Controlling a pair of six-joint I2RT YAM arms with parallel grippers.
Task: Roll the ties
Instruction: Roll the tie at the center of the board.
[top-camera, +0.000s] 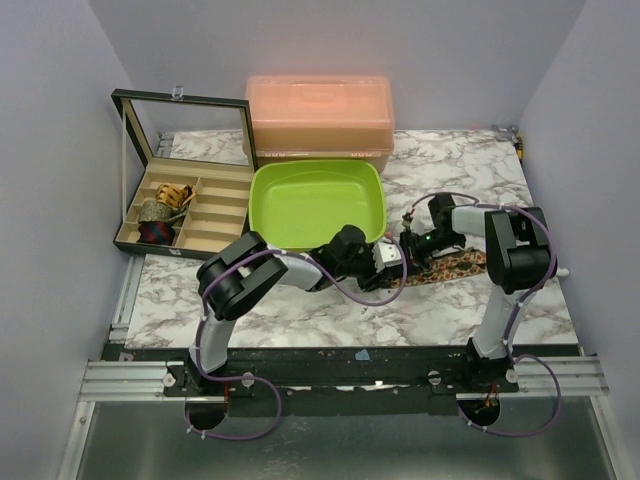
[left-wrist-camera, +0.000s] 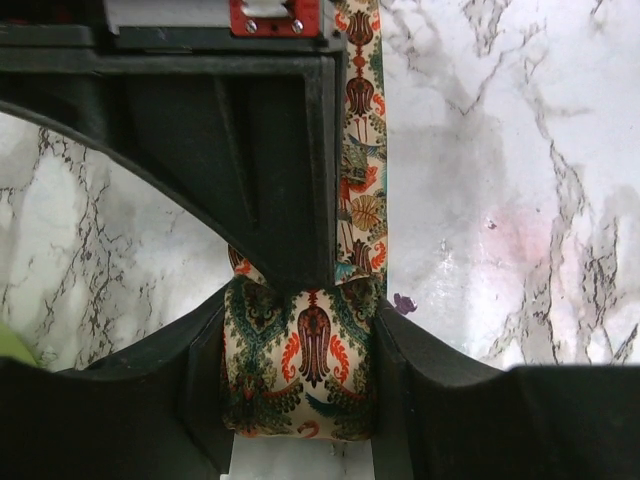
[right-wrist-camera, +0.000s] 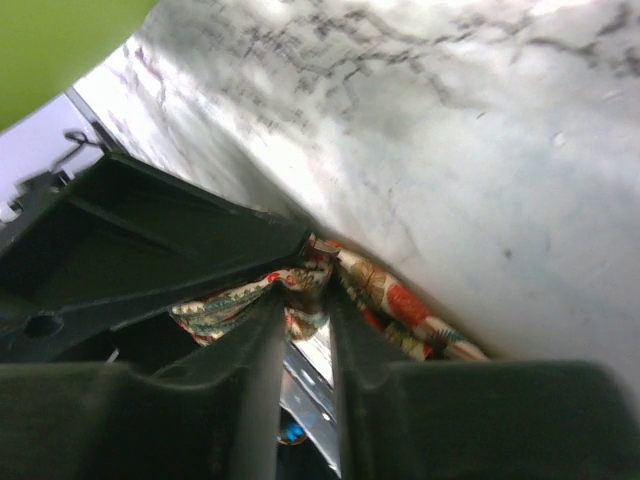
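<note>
A narrow floral fabric necktie (top-camera: 455, 267) in orange, cream and green lies right of centre on the white marble table (top-camera: 300, 312). Its long axis runs parallel to the near edge, flat tail toward the right edge. The left gripper (left-wrist-camera: 302, 330) clasps its rolled end. The right gripper (right-wrist-camera: 305, 290) has narrow jaws at the fabric; grip unclear. A lime-green plastic tray (top-camera: 318, 205) sits just behind, with bare marble in front.

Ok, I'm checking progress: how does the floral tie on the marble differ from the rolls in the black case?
The floral tie is rolled only at one end, its tail flat on the table; the rolls look fully wound. The tie lies in the open; the rolls sit in compartments of the black case. The tie is orange, cream and green; the rolls tan, grey and dark red. Both seem coiled fabric.
</note>
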